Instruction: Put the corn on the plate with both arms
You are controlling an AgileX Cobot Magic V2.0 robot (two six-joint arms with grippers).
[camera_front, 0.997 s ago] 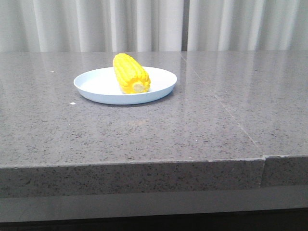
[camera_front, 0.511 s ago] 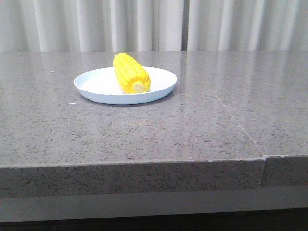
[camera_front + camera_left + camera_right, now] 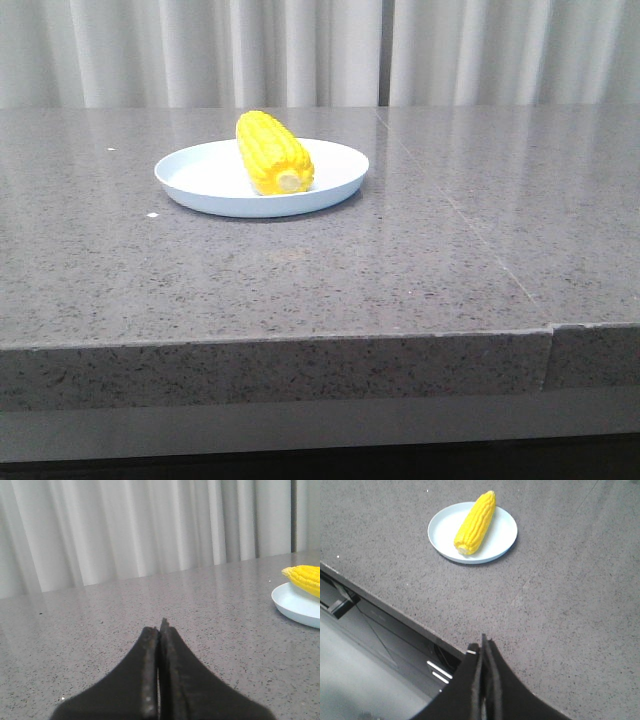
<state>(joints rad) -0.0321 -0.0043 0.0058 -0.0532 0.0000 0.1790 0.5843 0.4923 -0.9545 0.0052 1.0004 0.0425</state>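
The yellow corn [image 3: 273,152] lies on the pale blue-white plate [image 3: 200,178] on the grey table, its pale cut end toward the front. Neither arm shows in the front view. In the right wrist view the corn [image 3: 475,522] lies across the plate [image 3: 502,532], far from my right gripper [image 3: 483,642], which is shut and empty over the table's front edge. In the left wrist view my left gripper [image 3: 159,627] is shut and empty high over the table; the corn's tip [image 3: 304,577] and the plate's rim [image 3: 295,607] show at the frame's edge, well apart from it.
The speckled grey stone table [image 3: 450,260] has a seam [image 3: 470,230] running front to back and a front edge [image 3: 300,345]. Pale curtains [image 3: 300,50] hang behind. In the right wrist view the table's edge and a dark frame below it [image 3: 395,625] lie beside the gripper.
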